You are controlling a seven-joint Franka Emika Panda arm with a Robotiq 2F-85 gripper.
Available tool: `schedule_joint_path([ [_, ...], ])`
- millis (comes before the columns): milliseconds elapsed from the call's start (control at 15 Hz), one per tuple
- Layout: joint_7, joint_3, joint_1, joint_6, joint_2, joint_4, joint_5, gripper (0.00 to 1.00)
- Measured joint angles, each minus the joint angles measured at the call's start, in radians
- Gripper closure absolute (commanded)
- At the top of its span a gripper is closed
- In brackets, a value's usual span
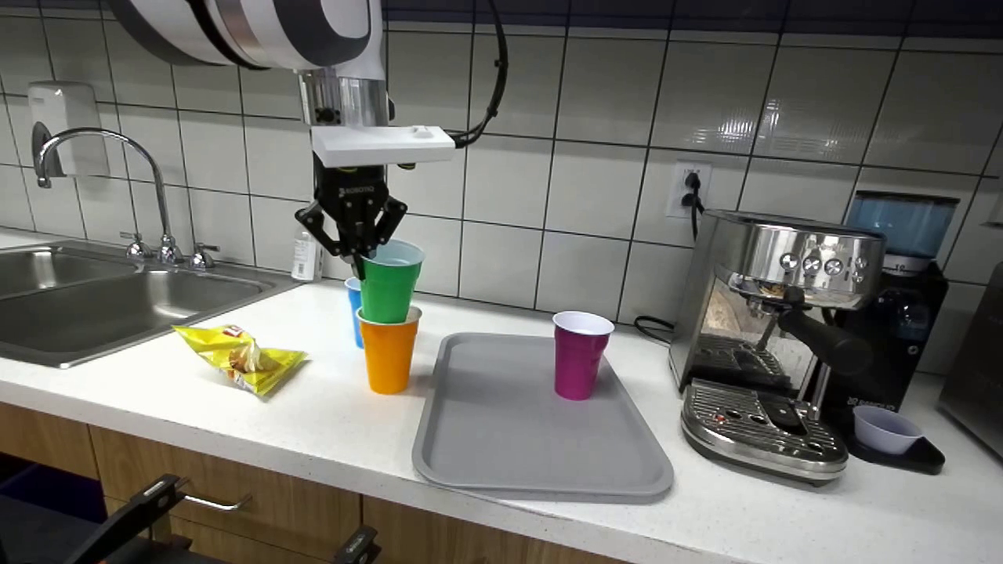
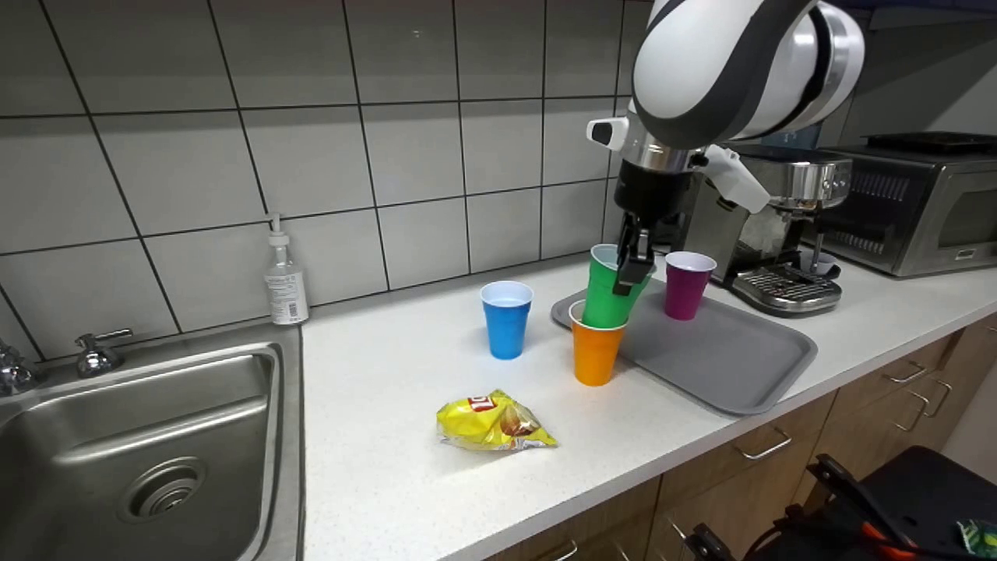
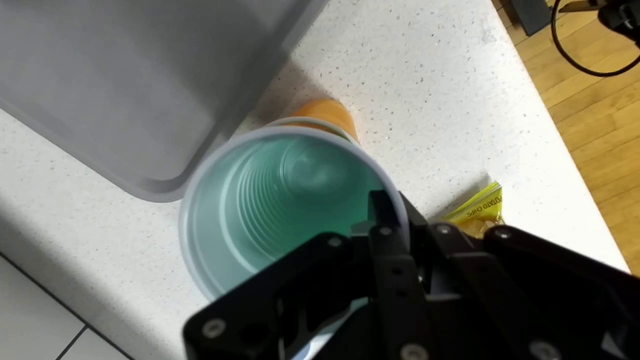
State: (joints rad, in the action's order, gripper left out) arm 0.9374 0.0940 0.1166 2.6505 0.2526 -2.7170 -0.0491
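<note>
1. The gripper [image 3: 396, 206] clamps the wall of the green cup [image 1: 389, 286]: of its fingers [image 3: 382, 205], one sits inside the rim and one outside (the outer finger is partly covered in the wrist view).
2. The green cup tilts slightly, mouth up, at 12 o'clock from the orange cup [image 2: 595, 358] in both exterior views. Its base overlaps the orange cup's mouth; the near rim obscures the bottom edge, so insertion depth and contact cannot be read.
3. The orange cup stands upright on the white countertop [image 2: 374, 436]. In the wrist view the green cup covers most of it; the exposed section shows between 12 and 1 o'clock.
4. In an exterior view the blue cup [image 2: 506, 323] stands upright between 9 and 10 o'clock from the orange cup. In an exterior view only a narrow blue strip [image 1: 355, 301] is exposed.
5. In an exterior view the gray tray [image 1: 501, 439] lies at 4 o'clock from the orange cup and bears the upright purple cup [image 1: 581, 360]. The wrist view cuts the tray off at 10 o'clock.
6. In an exterior view the chip bag [image 1: 243, 362] lies at 9 o'clock from the orange cup. In the wrist view the gripper covers much of it; one end shows at 3 o'clock.
</note>
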Motion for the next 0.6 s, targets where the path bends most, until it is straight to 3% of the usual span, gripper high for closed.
schedule_joint_path([
  [600,-0.082,-0.02,-0.012,0.016,-0.089,0.043,-0.106,0.99],
])
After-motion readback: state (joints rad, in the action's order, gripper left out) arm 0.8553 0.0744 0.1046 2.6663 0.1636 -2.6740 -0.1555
